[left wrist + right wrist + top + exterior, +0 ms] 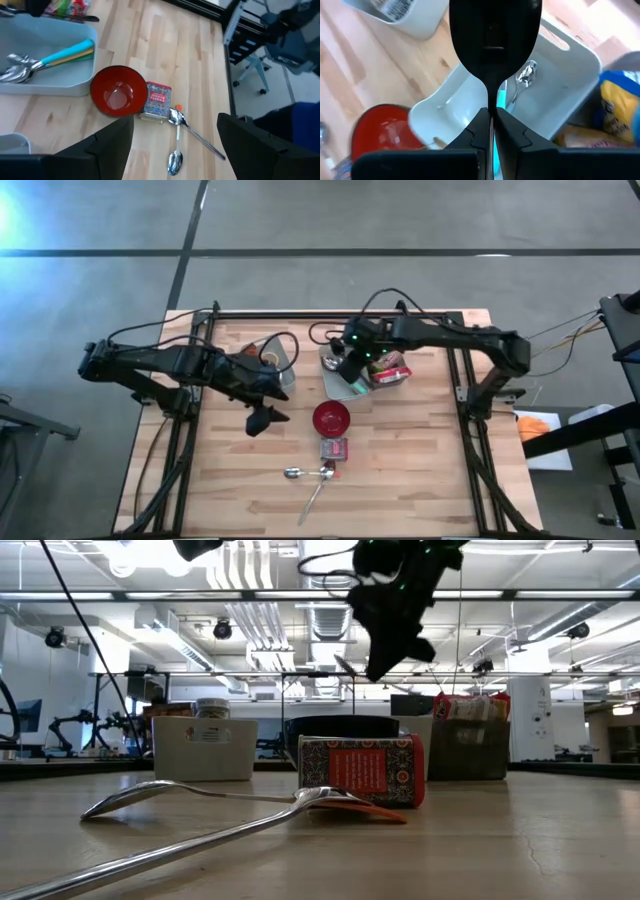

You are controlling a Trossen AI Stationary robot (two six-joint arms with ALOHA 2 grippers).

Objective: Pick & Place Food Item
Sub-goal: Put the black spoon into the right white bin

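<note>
Two arms work over the wooden table (420, 470). The right tool (492, 132) hangs above the pale grey tray (560, 95) near the table's far edge, its fingers pressed together on the thin stem of a black spatula-like utensil (492, 40) whose broad blade sticks out past them. In the tray lie a metal spoon (524, 80) and a teal-handled utensil (67, 51). Snack packets (392, 368) sit in a container just beside the tray, toward the right edge. The left tool (172, 150) hovers over the left-middle of the table, fingers spread wide and holding nothing. Near the table's middle stands a red bowl (331, 418), touching a small red patterned food box (334, 449) on its near side. Two spoons (312, 477) lie beyond the box, toward the near edge.
</note>
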